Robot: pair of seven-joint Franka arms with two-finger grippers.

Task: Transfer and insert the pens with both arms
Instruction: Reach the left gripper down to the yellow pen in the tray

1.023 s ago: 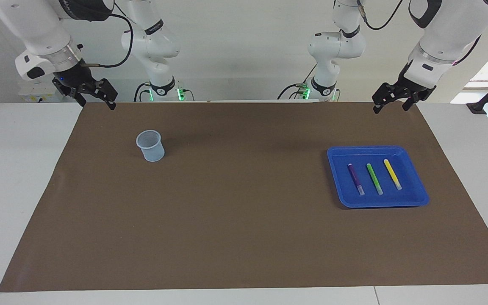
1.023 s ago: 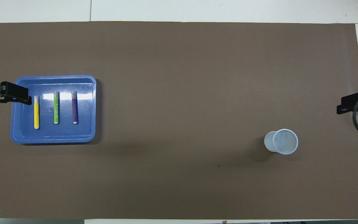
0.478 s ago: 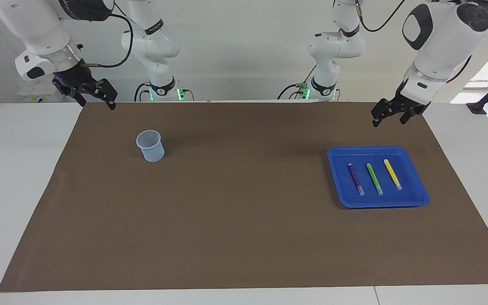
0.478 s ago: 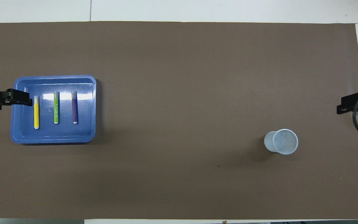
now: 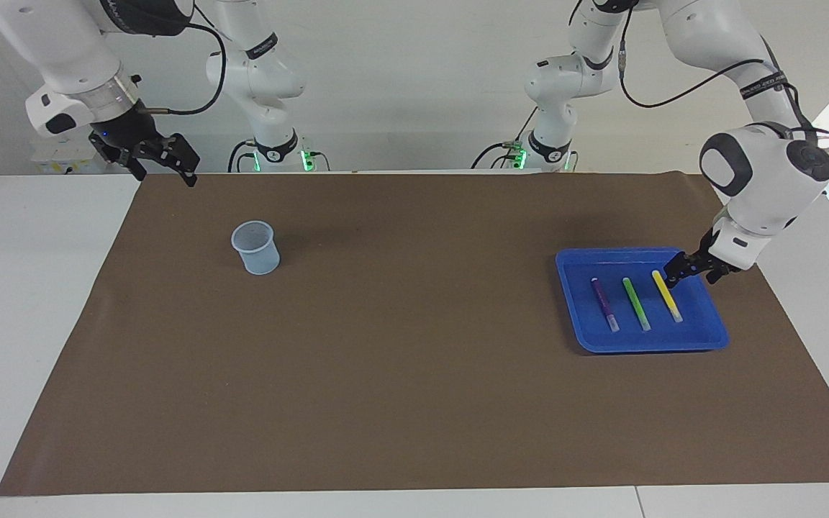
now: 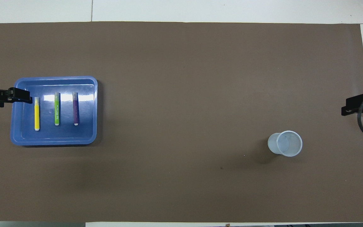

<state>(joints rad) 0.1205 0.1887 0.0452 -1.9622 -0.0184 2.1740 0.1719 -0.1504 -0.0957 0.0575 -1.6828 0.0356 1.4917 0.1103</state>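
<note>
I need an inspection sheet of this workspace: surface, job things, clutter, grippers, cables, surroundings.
Surface: brown mat on white table.
Job things: yellow marker pen, green marker pen and purple marker pen lie side by side in blue plastic tray; translucent plastic cup upright, toward the right arm's end.
Clutter: nothing seen.
Grippers: left gripper low over the tray beside the yellow pen; right gripper waits, open.
Cables: black cable on right arm.
Surroundings: two smaller white arms.

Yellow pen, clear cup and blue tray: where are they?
yellow pen (image 5: 666,294), facing view, mid-barrel.
clear cup (image 5: 257,249), facing view, side wall.
blue tray (image 6: 54,139), overhead view, rim nearest the robots.
</note>
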